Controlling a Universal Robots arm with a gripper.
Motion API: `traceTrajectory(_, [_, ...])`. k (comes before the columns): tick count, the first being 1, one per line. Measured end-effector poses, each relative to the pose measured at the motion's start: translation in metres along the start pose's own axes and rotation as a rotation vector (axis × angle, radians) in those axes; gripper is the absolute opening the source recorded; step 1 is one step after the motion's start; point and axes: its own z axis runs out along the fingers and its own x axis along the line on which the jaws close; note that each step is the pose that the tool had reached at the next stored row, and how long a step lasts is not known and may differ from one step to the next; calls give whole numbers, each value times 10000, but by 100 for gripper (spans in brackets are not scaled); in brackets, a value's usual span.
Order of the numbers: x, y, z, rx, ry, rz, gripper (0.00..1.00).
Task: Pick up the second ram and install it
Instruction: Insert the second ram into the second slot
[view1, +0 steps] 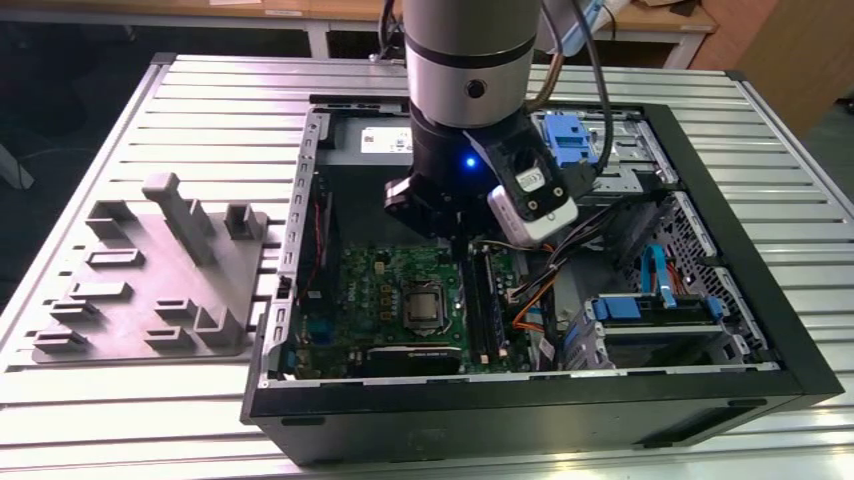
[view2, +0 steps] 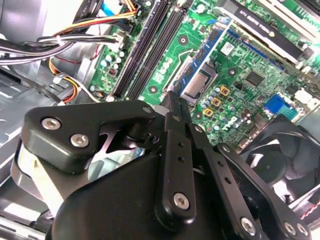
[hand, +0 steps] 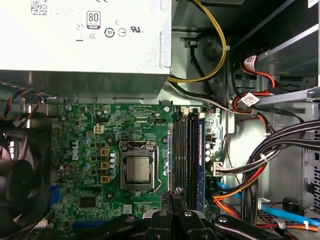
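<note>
The open computer case (view1: 747, 330) lies on the table with the green motherboard (view1: 380, 290) (hand: 95, 150) (view2: 250, 65) facing up. My gripper (view1: 458, 243) (hand: 173, 194) (view2: 173, 100) hangs inside the case. Its black fingers are closed on the second ram, a thin memory stick. The tips stand over the near end of the memory slots (hand: 190, 150) (view2: 155, 45), right beside the processor socket (hand: 136, 169). Another long narrow dark stick stands on edge in the slot farthest from the socket. I cannot tell whether it is fully seated.
The grey power supply (hand: 85, 35) borders the board's far end. A black fan (hand: 20, 175) (view2: 280, 160) sits to one side, and bundled cables (hand: 250, 175) (view2: 75, 45) crowd the slots' other side. A drive cage (view1: 654, 310) is on the exterior view's right. A grey fixture (view1: 147, 280) lies outside the case, on that view's left.
</note>
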Motion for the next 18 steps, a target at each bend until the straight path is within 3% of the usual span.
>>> traceTrajectory(5, [-45, 0, 49, 8, 97, -2, 8])
traceTrajectory(8, [-126, 0, 92, 11, 239, -2, 8])
traceTrajectory(18, [-191, 1, 236, -2, 337, -358, 8])
